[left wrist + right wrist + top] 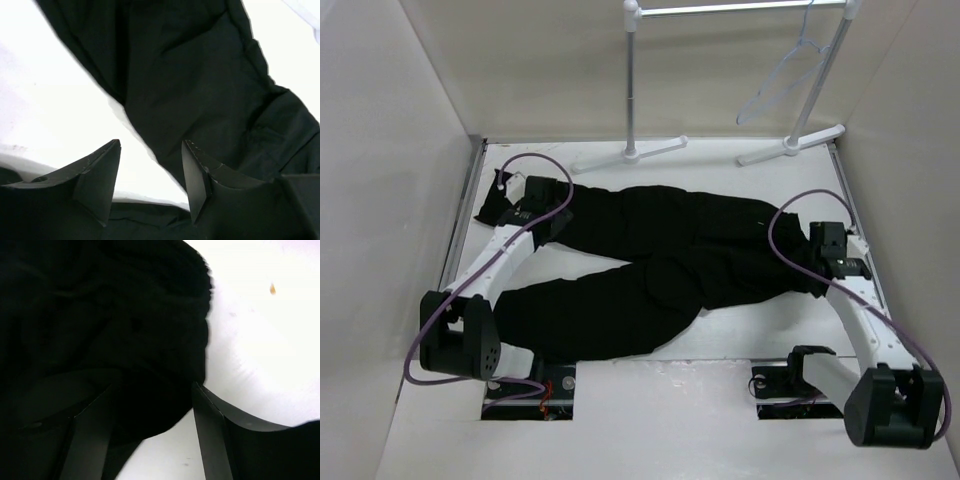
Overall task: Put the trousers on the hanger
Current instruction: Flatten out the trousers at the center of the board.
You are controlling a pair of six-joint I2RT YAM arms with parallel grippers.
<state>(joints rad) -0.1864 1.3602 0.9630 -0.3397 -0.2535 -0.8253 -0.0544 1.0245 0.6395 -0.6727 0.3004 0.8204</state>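
While both jaws stand open, holding nothing, the trousers (pixel 650 262) lie crosswise; legs left, waist right.

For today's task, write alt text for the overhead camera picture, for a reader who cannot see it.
Black trousers lie spread across a white table, legs pointing left. Two robot arms reach in from the near edge, the left end effector over the far leg's end, the right end effector at the waist end. A pale hanger hangs on a white rack behind.
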